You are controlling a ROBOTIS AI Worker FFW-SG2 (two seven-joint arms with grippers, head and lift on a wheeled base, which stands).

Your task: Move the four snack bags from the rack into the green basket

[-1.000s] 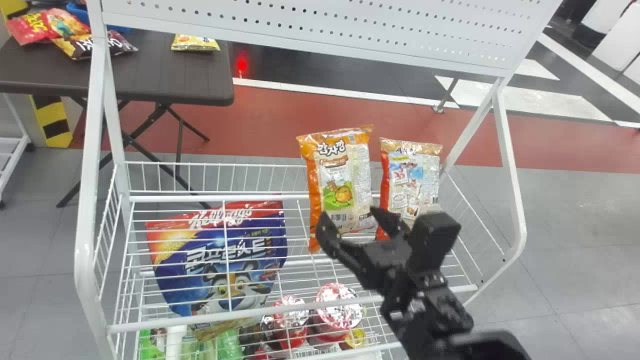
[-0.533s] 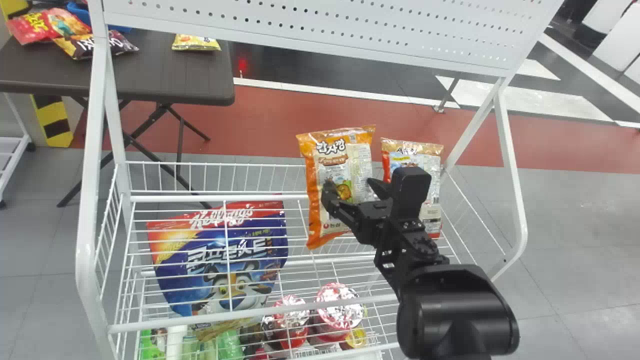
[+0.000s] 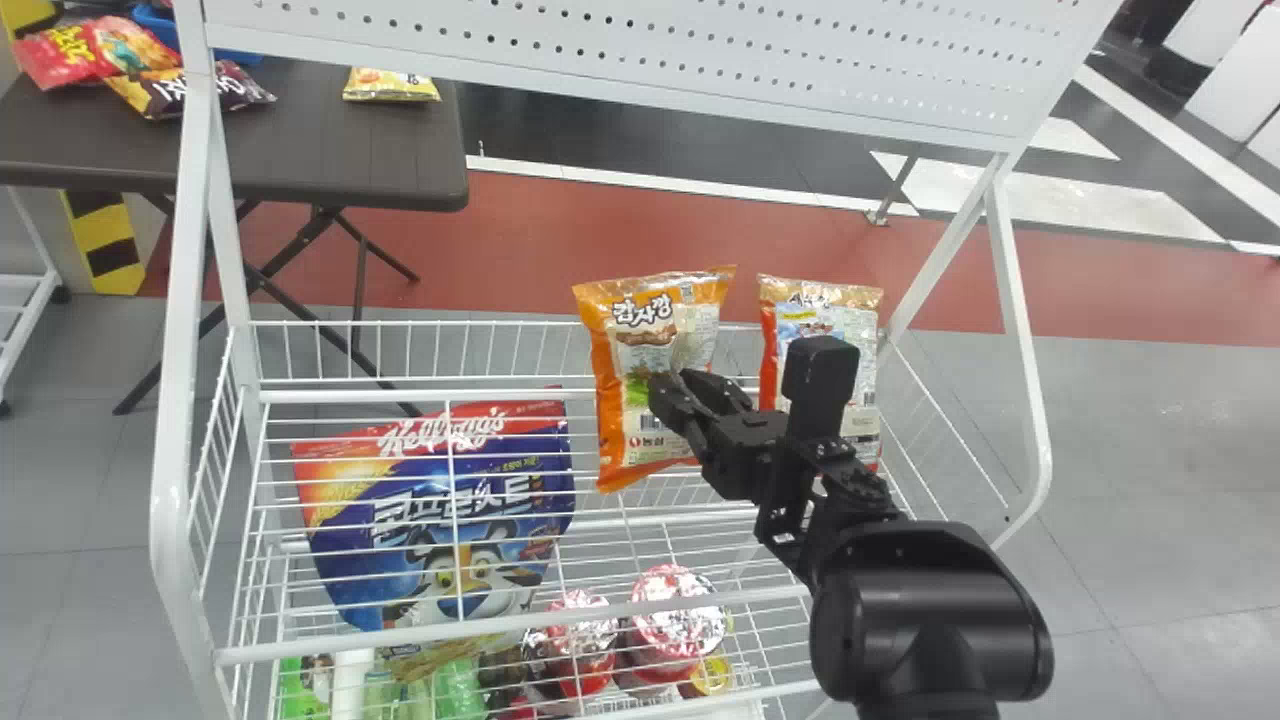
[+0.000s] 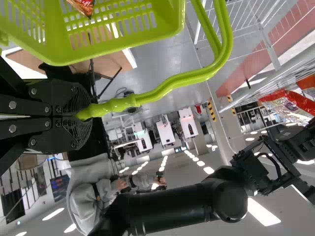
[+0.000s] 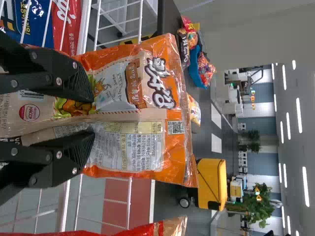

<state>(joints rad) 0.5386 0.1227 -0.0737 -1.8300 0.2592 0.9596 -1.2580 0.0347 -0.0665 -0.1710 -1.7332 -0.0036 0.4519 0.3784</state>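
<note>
The orange snack bag [image 3: 640, 325] stands in the white rack [image 3: 181, 330]. The right gripper [image 3: 678, 382] is on the rack's front side, its fingers partly closed, with a small gap; it seems to squeeze the bag's bunched-up middle. Another snack bag [image 3: 848, 320] stands near the rack's right end. Outside the rack, the left gripper [image 4: 87, 114] pinches the green basket's [image 4: 98, 48] handle tight.

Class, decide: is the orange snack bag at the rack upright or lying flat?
Upright: the orange snack bag stands on end, its top rising past the rear rail, with the right gripper closed on it.
</note>
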